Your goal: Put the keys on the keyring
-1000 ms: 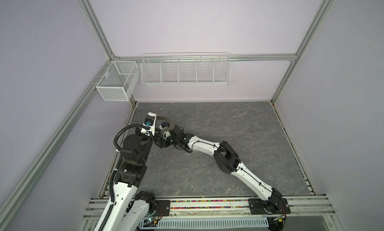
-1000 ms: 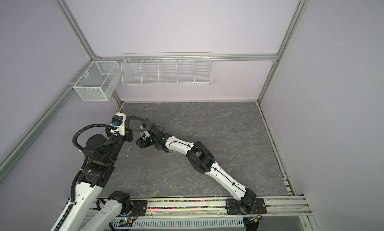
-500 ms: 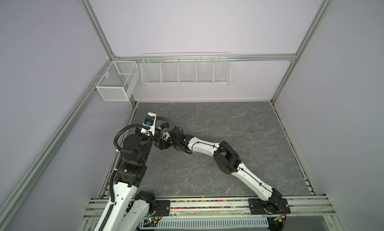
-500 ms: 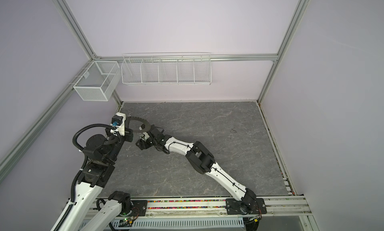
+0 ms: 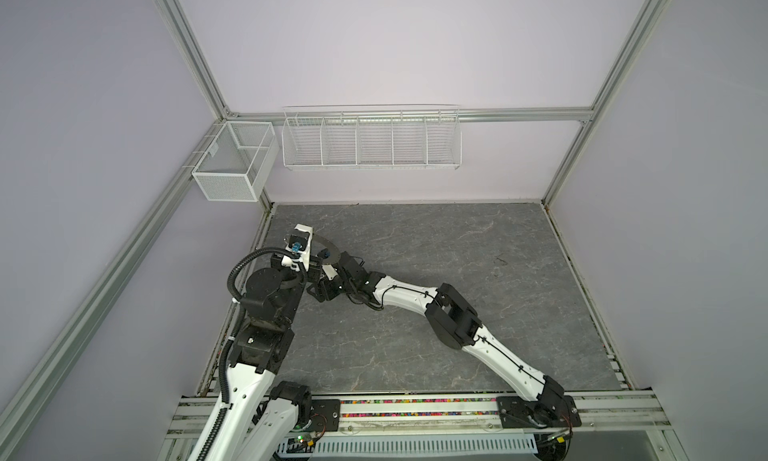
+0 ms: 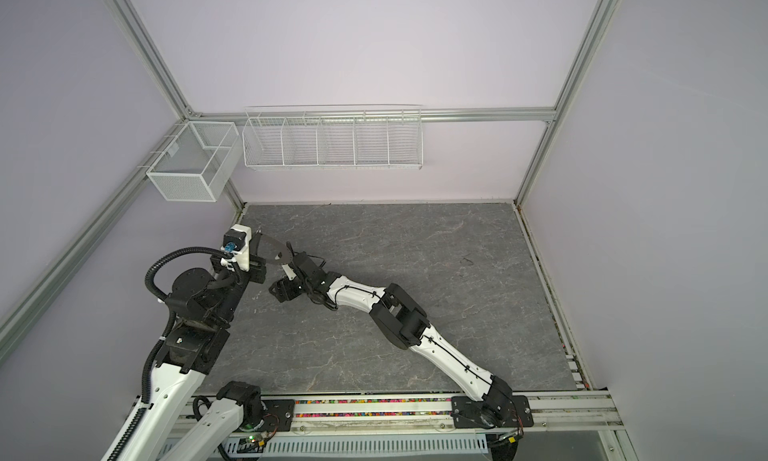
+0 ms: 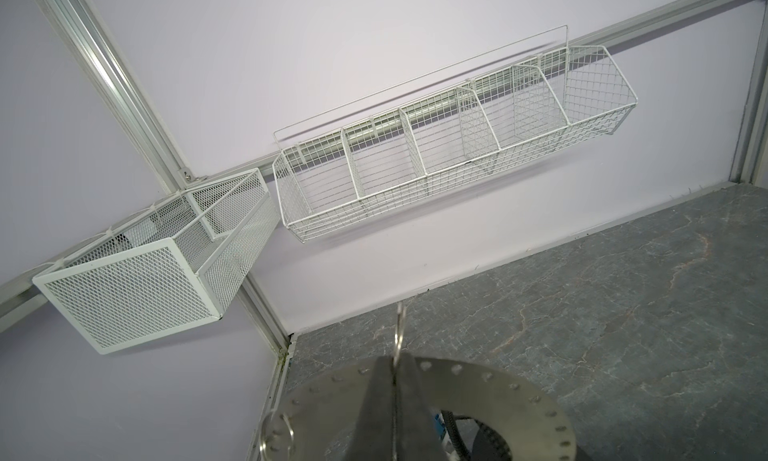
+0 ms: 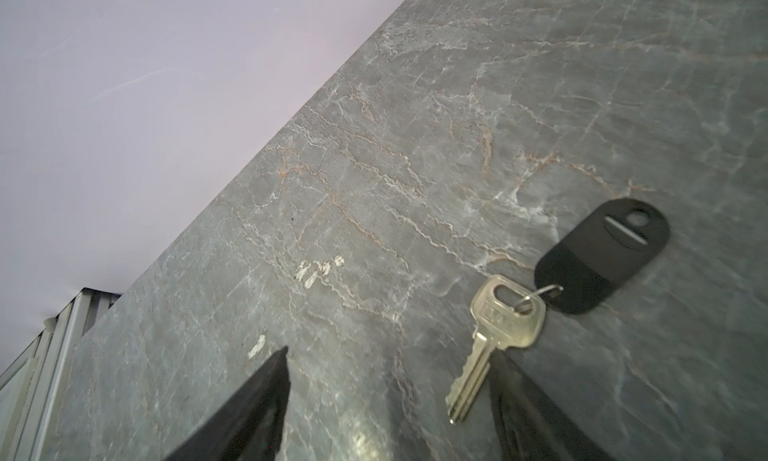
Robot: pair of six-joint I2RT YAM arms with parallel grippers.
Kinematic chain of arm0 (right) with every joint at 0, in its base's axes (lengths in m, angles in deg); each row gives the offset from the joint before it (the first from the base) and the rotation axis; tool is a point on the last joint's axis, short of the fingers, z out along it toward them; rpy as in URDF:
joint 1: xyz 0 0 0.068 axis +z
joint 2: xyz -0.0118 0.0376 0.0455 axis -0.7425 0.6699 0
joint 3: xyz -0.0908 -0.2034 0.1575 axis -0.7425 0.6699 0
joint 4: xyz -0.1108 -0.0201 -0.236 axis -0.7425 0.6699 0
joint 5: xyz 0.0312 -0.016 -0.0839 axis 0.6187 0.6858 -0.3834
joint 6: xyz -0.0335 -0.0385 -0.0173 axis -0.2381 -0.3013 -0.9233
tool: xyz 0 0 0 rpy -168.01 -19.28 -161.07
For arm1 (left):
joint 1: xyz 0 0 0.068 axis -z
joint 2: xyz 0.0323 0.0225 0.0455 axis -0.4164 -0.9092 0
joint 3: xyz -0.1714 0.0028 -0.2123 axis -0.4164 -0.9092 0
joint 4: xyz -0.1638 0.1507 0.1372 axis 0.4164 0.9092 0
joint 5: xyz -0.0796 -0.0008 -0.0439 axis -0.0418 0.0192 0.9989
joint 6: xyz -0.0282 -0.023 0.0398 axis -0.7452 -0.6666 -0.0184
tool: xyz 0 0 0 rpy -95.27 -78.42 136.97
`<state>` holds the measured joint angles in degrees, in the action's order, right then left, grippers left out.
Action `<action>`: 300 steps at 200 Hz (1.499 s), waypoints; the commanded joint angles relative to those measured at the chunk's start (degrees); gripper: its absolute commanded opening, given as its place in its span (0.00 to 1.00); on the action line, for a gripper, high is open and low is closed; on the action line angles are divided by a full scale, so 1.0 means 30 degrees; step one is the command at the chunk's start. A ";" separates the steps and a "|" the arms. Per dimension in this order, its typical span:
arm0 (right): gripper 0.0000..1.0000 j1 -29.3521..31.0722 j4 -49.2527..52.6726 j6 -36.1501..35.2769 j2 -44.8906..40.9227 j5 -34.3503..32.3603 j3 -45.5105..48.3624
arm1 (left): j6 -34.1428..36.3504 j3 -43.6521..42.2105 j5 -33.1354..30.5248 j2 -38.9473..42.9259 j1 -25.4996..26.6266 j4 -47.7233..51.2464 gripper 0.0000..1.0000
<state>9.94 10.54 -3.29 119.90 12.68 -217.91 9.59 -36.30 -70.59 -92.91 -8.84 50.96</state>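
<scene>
Grey marbled tabletop (image 5: 415,272) is seen beneath both arms. The keyring disc (image 7: 478,392) is held above it, clamped at its rim by the closed left gripper (image 7: 395,380). A silver key (image 8: 505,317), linked to a black tag (image 8: 602,255), is seen lying on the table between the wide-spread fingers of the right gripper (image 8: 388,355), by which nothing is gripped.

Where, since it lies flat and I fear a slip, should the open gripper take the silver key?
Take the key by its broad head, pinching across the two side edges, coming straight down from above. It lies flat on the table, so only its edges offer purchase; the blade is narrower. Probably avoid the small ring joining it to the black tag.
</scene>
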 commanded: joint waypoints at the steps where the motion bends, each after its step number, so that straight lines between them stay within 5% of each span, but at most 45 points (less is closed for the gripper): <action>1: 0.77 0.0066 -0.0614 -0.0342 -0.0497 -0.0423 -0.0116 | 0.0156 -0.0077 0.0135 0.0066 0.0014 -0.0333 0.00; 75: 0.78 0.0035 -0.1721 -0.0474 -0.0758 -0.0027 0.0411 | 0.0184 -0.0161 0.0137 0.0008 0.0006 -0.0302 0.00; 212: 0.77 0.0011 0.2621 0.0390 0.1781 0.1189 -0.2489 | 0.0044 -0.0191 0.0181 -0.0044 0.0015 -0.0330 0.00; 300: 0.74 0.0117 0.5567 -0.0244 0.0334 0.0495 -0.1121 | 0.0037 -0.0278 0.0165 -0.0110 0.0009 -0.0516 0.00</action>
<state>9.94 17.43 -3.42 122.94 15.59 -225.25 9.59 -36.35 -70.59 -93.28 -8.84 50.96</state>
